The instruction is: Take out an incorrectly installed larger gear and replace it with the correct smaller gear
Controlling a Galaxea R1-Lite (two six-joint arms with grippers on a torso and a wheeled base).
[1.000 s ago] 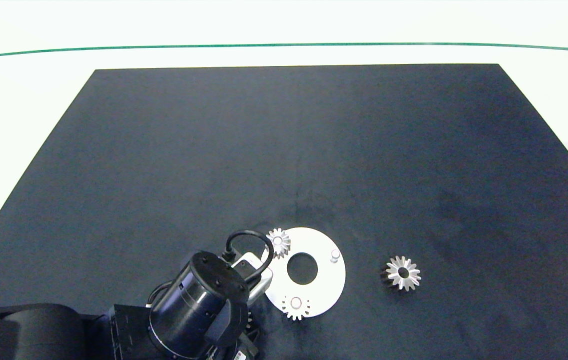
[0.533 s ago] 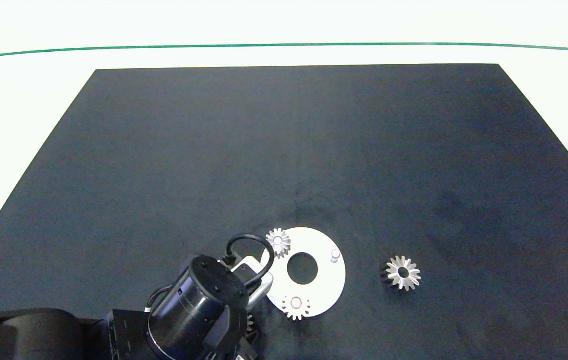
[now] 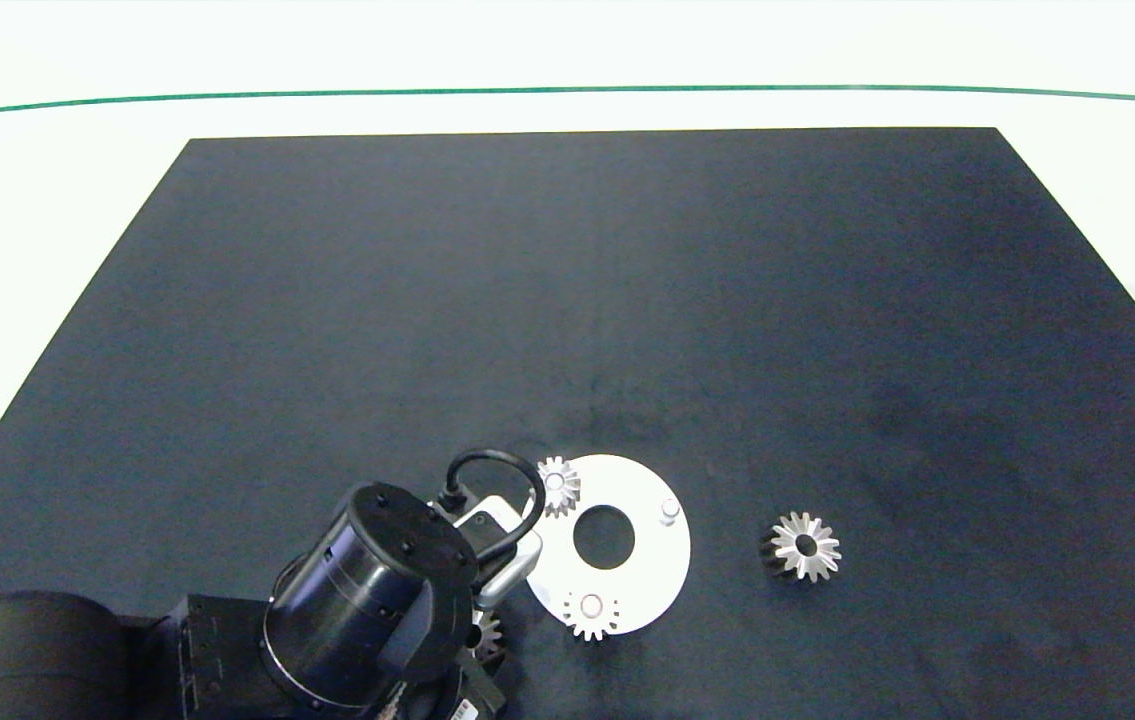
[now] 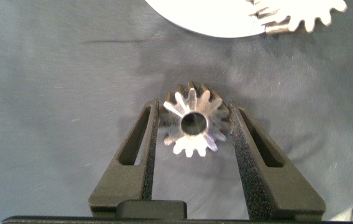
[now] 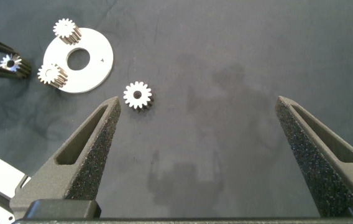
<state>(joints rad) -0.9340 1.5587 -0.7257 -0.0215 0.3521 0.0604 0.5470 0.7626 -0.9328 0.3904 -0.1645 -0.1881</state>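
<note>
The left arm (image 3: 227,650) is glossy black, ending in a round drum studded with small screws. A black cable (image 3: 492,490) loops over a white-and-grey block beside the drum. The claw fingers (image 4: 133,162) are dark, slotted, lined with what seems coarse black foam.

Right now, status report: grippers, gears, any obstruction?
Left gripper shut on a smaller gear, beside the white disc. Right gripper open, high above the mat. Larger gear lies off the disc. Empty peg unobstructed.
</note>
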